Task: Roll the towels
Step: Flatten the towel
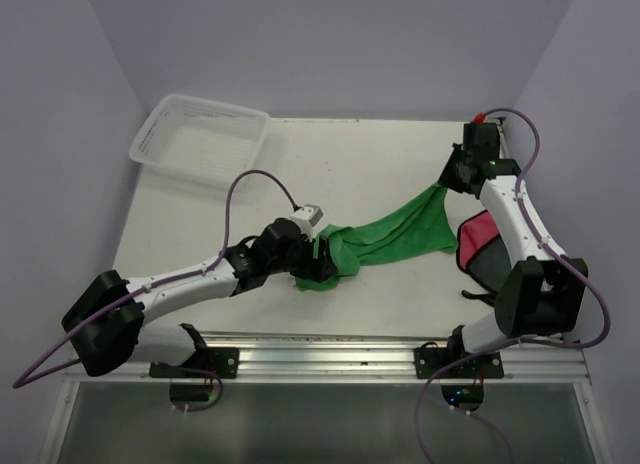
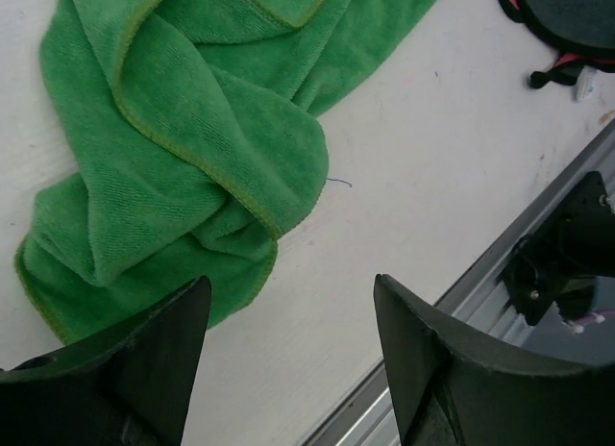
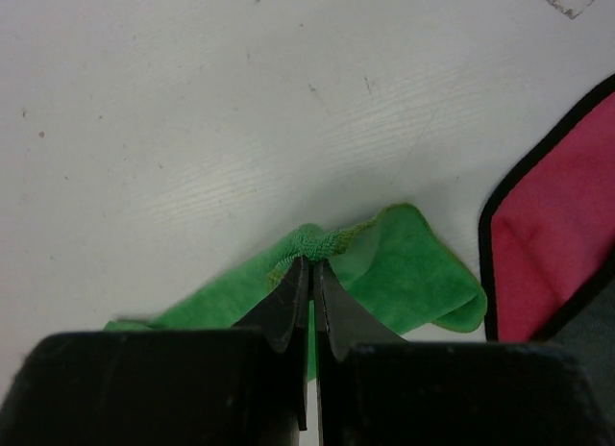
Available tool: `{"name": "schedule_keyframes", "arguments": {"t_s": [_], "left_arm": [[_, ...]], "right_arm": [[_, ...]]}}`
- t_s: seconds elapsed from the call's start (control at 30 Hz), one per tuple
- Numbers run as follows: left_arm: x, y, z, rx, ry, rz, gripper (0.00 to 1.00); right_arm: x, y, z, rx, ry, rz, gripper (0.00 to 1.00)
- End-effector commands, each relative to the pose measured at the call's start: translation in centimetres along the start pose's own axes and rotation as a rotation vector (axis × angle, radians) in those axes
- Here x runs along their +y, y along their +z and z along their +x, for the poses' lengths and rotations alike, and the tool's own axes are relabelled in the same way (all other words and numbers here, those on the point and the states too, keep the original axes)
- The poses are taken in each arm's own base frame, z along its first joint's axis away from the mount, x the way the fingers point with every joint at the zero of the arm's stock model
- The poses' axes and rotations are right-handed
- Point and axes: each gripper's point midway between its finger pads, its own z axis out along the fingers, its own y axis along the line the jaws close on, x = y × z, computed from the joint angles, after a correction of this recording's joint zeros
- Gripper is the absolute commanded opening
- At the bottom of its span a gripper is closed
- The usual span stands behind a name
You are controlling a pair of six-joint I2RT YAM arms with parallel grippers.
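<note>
Top external: green towel strung between both arms, left end loose

Green towel (image 1: 385,234) lies as a long band on the desk (image 1: 350,154), with its long axis running diagonally from near-left to far-right. Right fingers (image 3: 288,307) are clamped tight on its far-right corner, well above the desk. Left fingers (image 2: 125,369) are spread wide with nothing between them. In the left wrist view the bunched, part-folded near-left end sits just ahead and to their left. One finger overlaps its edge; contact unclear. The left arm is nearer that bunch, so the coming roll likely starts there and runs along the band toward the right fingers. Red towel (image 1: 478,239) lies just beside the band's far end, under the right arm, grey side partly showing; the right wrist view shows a gap. White basket (image 1: 200,134) sits far-left, well apart. Nothing lies between the left fingers and the bunch.
</note>
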Motion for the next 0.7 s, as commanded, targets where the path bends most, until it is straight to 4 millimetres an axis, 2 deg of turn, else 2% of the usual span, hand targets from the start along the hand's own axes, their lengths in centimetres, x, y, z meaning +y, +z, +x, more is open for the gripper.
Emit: {"name": "schedule_keyframes", "arguments": {"t_s": [0.0,0.27,0.4,0.67], "left_arm": [[-3.4,-0.4,-1.4,-0.047,-0.102,0.145,0.72],[-2.6,2.2,-0.2,-0.014,-0.104,0.126,0.71],[-2.6,3.3,-0.5,-0.004,-0.099,0.111,0.69],[-2.1,4.5,-0.1,0.009,-0.103,0.095,0.64]], "right_arm": [[0.5,0.0,-0.9,-0.035,0.004,-0.026,0.0],[0.4,0.0,-0.8,-0.038,0.001,-0.023,0.0],[0.5,-0.1,-0.9,-0.043,0.001,-0.027,0.0],[0.5,0.1,-0.6,-0.034,0.002,-0.032,0.0]]}}
